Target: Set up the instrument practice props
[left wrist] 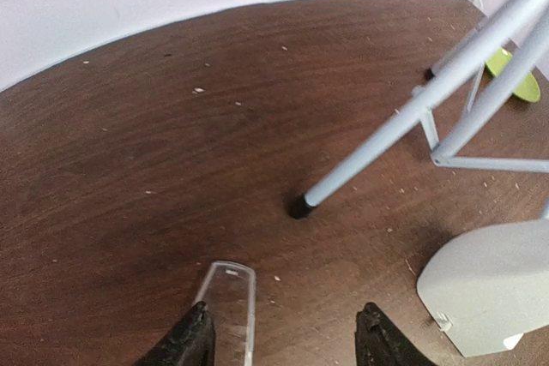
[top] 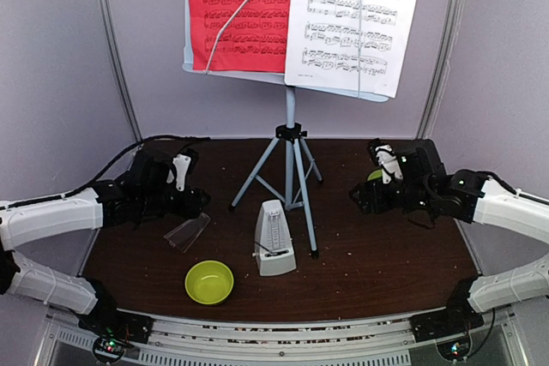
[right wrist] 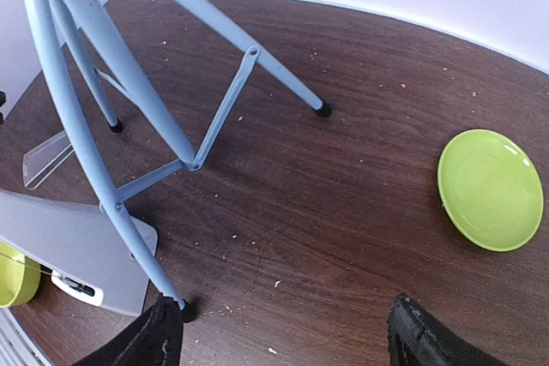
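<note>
The music stand (top: 290, 139) is seen at the middle of the table (top: 386, 255), with 1 red sheet (top: 240, 10) and 1 white sheet (top: 352, 19) on it. The metronome (top: 273, 237) is placed just beside its legs. The jaws of the left gripper (left wrist: 285, 319) and the right gripper (right wrist: 285, 310) are seen apart and empty.

Your dark wooden table (top: 369, 255) carries the music stand (top: 292, 169) at 12 o'clock, the metronome (top: 273, 239) near centre, a lime bowl (top: 209, 282) at 7, a clear plastic piece (top: 187, 232) at 9 and a green plate (right wrist: 490, 189) at 2.

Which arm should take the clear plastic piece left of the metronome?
Left. The clear piece lies right under the open left gripper, beside one finger. The right gripper is across the stand legs, near the plate.
</note>
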`<state>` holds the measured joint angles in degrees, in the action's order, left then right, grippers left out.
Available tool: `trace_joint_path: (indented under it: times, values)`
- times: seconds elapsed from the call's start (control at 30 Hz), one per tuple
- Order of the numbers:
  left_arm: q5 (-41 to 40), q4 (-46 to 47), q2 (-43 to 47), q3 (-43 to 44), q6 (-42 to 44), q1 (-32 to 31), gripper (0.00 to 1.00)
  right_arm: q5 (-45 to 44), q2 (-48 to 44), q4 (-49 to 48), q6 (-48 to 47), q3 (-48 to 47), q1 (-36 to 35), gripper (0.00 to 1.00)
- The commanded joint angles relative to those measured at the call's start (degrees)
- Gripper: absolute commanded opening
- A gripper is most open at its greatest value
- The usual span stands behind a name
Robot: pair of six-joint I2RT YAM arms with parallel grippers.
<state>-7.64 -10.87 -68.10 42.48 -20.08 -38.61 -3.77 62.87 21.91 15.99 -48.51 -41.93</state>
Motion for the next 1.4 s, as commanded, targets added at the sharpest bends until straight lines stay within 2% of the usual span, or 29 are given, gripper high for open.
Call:
trace_joint_path:
  times: [0.0,0.17,0.4,0.47,0.63,0.67,0.9,1.1,1.37]
  values:
    - [1.05,-0.12,4.24,1.15,1.18,6.36,0.59,2.27,-2.23,2.52,0.12,-3.37,3.19,0.85]
    - [1.16,-3.13,5.90,6.67,4.08,11.32,0.59,3.26,-4.25,2.70,0.10,-7.39,5.71,0.88]
    - [2.21,-7.13,6.38,15.42,6.53,12.14,0.63,3.25,-7.57,3.48,-0.95,-11.55,7.28,0.93]
    - [2.64,-8.33,7.00,16.72,6.58,12.09,0.69,3.35,-8.64,3.51,-0.75,-11.94,7.30,0.95]
    - [3.01,-13.12,9.75,18.97,6.52,12.09,0.96,3.35,-12.73,2.33,0.54,-10.96,7.30,1.00]
    - [2.84,-14.13,10.38,19.10,6.54,12.12,0.98,3.27,-13.64,2.20,0.73,-10.73,7.30,1.00]
    - [2.80,-22.22,14.03,18.59,6.50,12.12,0.98,3.40,-19.44,2.51,1.86,-7.29,7.30,1.00]
    - [-1.76,-29.91,15.47,16.26,2.66,12.07,0.98,3.34,-24.90,2.47,4.95,0.22,7.30,1.00]
    - [-4.88,-31.47,17.53,8.94,-3.51,12.10,0.98,3.47,-27.93,1.27,8.63,10.28,7.28,1.00]
